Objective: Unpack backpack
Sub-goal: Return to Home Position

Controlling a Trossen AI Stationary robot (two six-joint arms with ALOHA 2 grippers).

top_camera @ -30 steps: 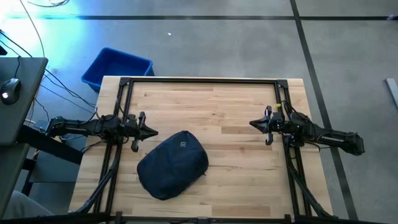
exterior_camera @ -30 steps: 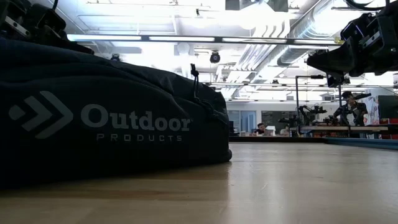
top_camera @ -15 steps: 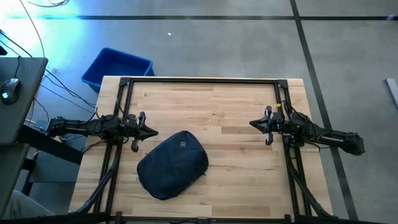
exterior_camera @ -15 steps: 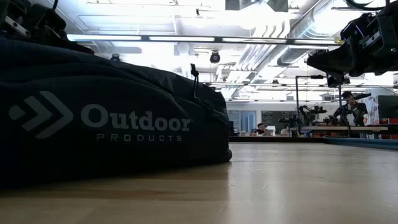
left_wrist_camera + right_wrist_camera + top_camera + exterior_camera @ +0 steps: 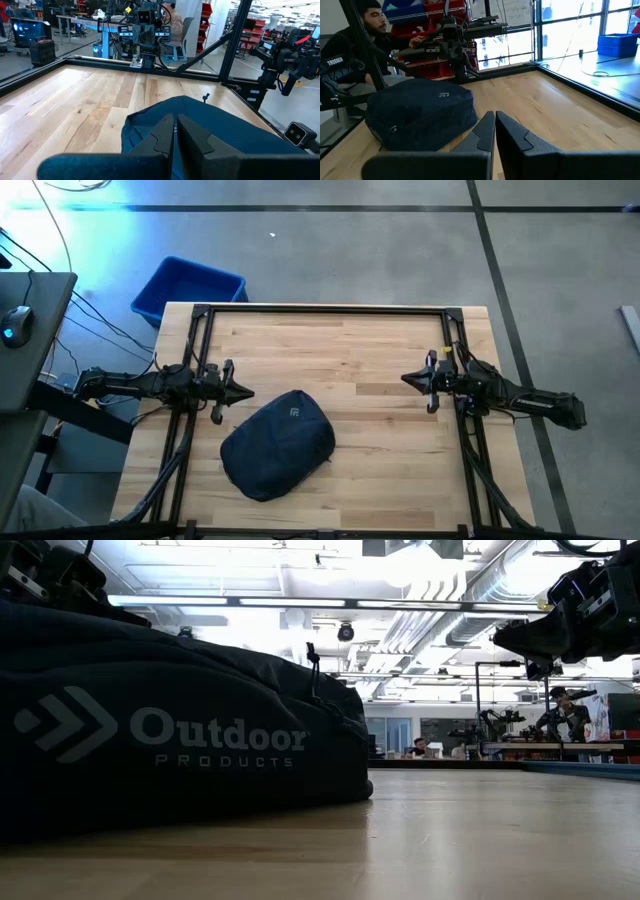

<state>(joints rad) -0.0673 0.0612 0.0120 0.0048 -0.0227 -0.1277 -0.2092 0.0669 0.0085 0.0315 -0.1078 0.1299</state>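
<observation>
Backpack: the dark navy backpack (image 5: 278, 443) lies flat on the left half of the worktop (image 5: 350, 350), toward the edge at the bottom of the high view, with its small pale logo facing up.
Left gripper: the left gripper (image 5: 249, 392) is held above the worktop just inside the left edge. Its jaws are pressed together on nothing.
Backpack to left jaws: just beside the tips and lower than them, not touching.
Right gripper: the right gripper (image 5: 405, 378) is above the worktop near the right edge. Its jaws are closed to a sliver and empty.
Backpack to right jaws: well apart, with bare wood between.
Blue bin: the blue bin (image 5: 188, 288) stands on the floor off the far left corner.
</observation>
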